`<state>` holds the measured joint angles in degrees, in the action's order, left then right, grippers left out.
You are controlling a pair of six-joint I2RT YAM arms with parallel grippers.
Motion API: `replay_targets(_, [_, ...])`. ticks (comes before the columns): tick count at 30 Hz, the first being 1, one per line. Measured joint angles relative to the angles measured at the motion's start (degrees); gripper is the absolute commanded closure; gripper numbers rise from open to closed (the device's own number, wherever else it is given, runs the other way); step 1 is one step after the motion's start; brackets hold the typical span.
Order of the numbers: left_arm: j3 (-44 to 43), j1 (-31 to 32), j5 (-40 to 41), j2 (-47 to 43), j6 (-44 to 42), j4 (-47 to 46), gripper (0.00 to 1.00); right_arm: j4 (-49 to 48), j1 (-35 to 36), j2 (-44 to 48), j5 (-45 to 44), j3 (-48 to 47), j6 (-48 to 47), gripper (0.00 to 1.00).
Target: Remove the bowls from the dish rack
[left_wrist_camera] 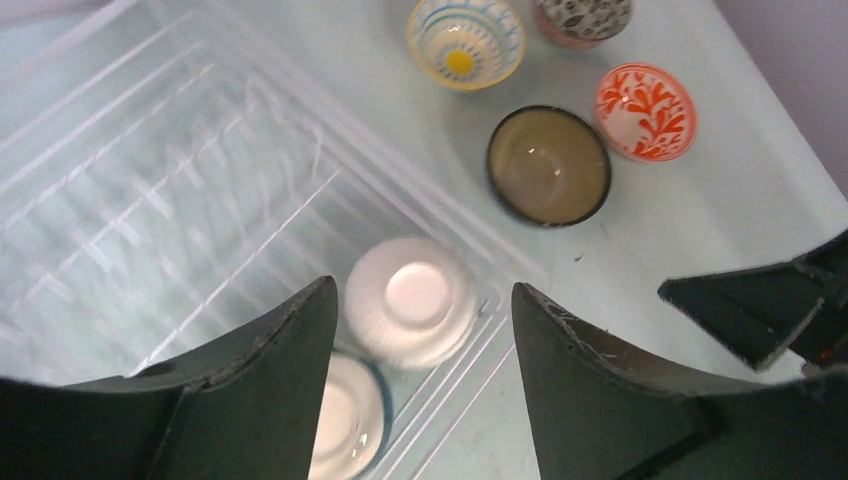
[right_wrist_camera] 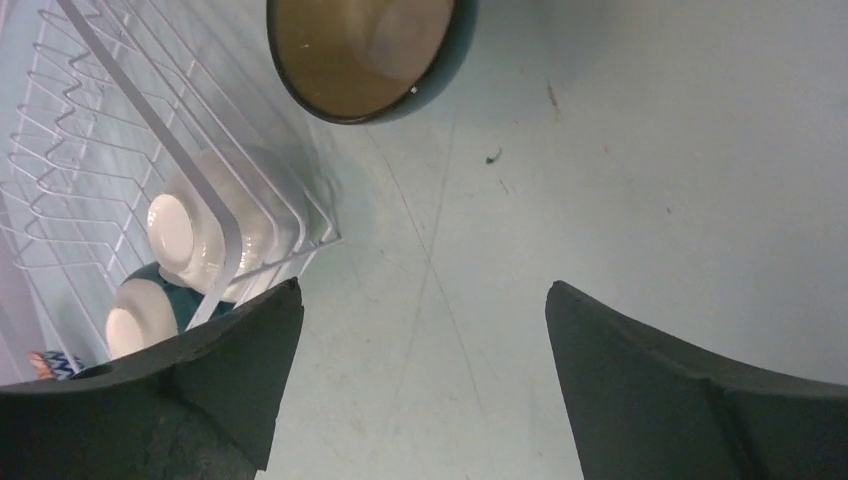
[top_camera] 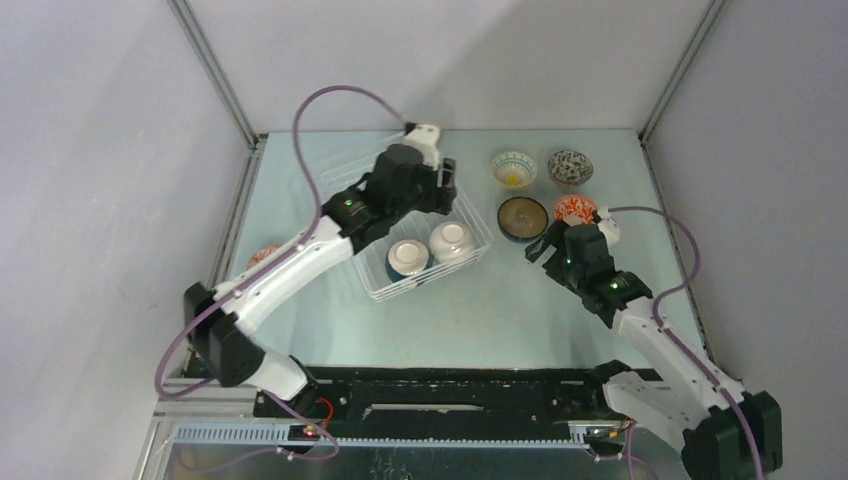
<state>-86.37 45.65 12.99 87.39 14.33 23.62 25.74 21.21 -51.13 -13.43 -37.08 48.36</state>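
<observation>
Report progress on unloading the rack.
Done: four bowls stand on the table right of the dish rack. In hand: nothing; the left end effector, open, is above the white bowl, the right end effector open over bare table. Left: the white bowl and teal bowl inside the dish rack.

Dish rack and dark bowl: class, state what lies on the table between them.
Nothing; bare table separates the dish rack and the dark bowl, clearest in the right wrist view.
</observation>
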Motion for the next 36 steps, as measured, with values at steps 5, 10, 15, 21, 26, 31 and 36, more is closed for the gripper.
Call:
replay_targets(5, [12.3, -3.6, 0.0, -11.4, 5.0, -1.7, 0.23, -8.4, -0.2, -8.1, 1.9, 0.0, -2.8, 0.00])
replay_targets(10, [19.2, -6.0, -0.1, -19.4, 9.1, -3.4, 0.21, -15.2, -0.2, -18.0, 2.3, 0.0, -4.0, 0.00])
replay_targets(15, [24.3, -8.0, 0.0, -25.2, 10.8, -4.3, 0.17, -18.1, 0.3, -27.0, 2.6, -1.7, -5.4, 0.02])
replay_targets(21, [27.0, -9.7, 0.3, -27.7, 12.9, -4.4, 0.16, -19.8, 0.9, -34.5, 0.9, -8.1, -8.6, 0.13])
replay_targets(26, [29.1, -11.9, 0.3, -28.4, 14.4, -4.7, 0.16, -21.9, 0.8, -38.2, 0.2, -11.6, -10.0, 0.17])
replay_targets(31, [29.4, -12.6, 0.1, -28.4, 14.8, -4.9, 0.16, -22.3, 0.0, -40.2, 0.2, -12.4, -10.0, 0.22])
replay_targets(36, [29.8, -12.8, -0.1, -28.4, 15.1, -5.6, 0.16, -22.3, -2.0, -42.0, 0.2, -14.4, -10.2, 0.22])
